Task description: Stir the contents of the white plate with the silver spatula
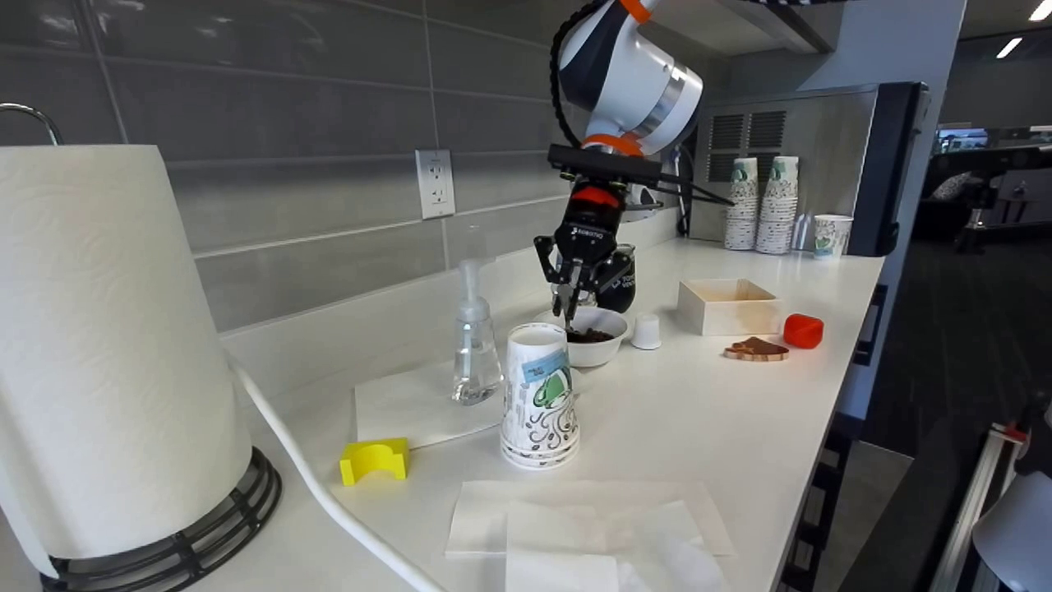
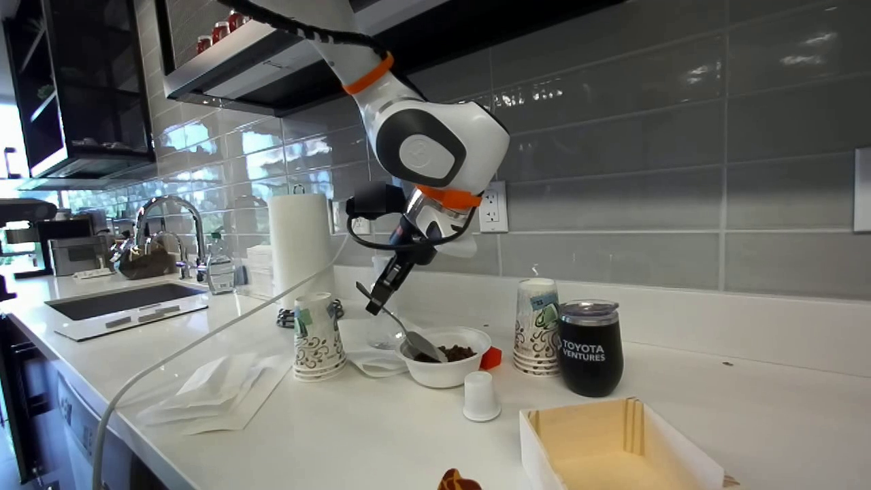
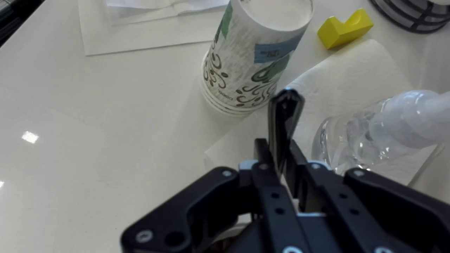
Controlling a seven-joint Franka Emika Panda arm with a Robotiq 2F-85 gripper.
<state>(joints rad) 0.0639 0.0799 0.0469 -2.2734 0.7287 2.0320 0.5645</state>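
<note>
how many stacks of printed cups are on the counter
4: one stack near the paper napkins, another beside the black tumbler, two near the vented metal appliance. More may be hidden.

In the wrist view, the gripper [image 3: 279,156] and lower edge are mostly hiding the bowl [image 3: 232,231]; in an exterior view, the box [image 2: 588,435] is being cropped.

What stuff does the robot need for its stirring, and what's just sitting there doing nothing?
For stirring:
the hand, holding the silver spatula
the bowl-like white plate
the dark bits in it

Just sitting there:
stacked paper cups
yellow block
clear pump bottle
black tumbler
paper towel roll
wooden box
</note>
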